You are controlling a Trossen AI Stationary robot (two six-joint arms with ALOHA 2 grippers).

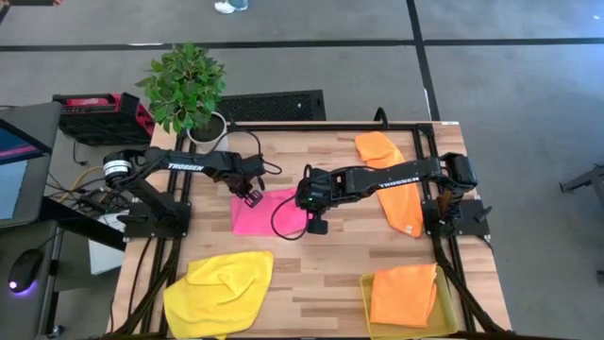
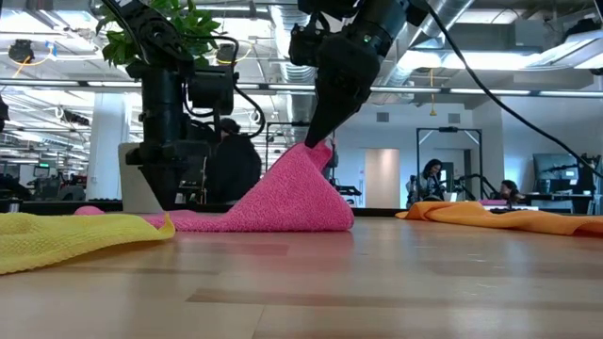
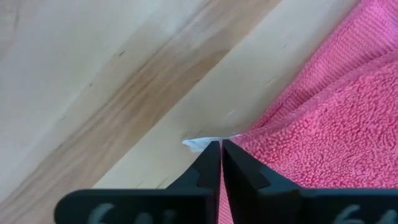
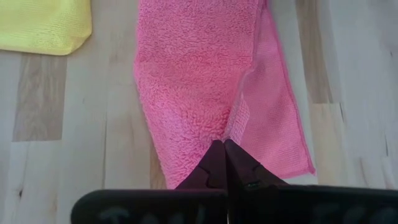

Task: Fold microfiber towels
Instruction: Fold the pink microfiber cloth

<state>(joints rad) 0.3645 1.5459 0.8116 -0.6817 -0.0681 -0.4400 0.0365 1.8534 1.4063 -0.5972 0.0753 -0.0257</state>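
Pinching the hot pink towel (image 1: 266, 212) at two spots, I can carry one edge over for a fold. My right end effector (image 2: 316, 143) is clenched on a raised edge, lifting the cloth into a tent at the middle of the worktop (image 1: 330, 264). My left end effector (image 3: 221, 149) is closed tight on the far corner, beside its white tag (image 3: 198, 144), keeping the fold even.

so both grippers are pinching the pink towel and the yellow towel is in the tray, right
Not quite. The tray holds an orange towel, as the high view shows. The yellow towel lies on the table. Both the left gripper and the right gripper do pinch the pink towel.
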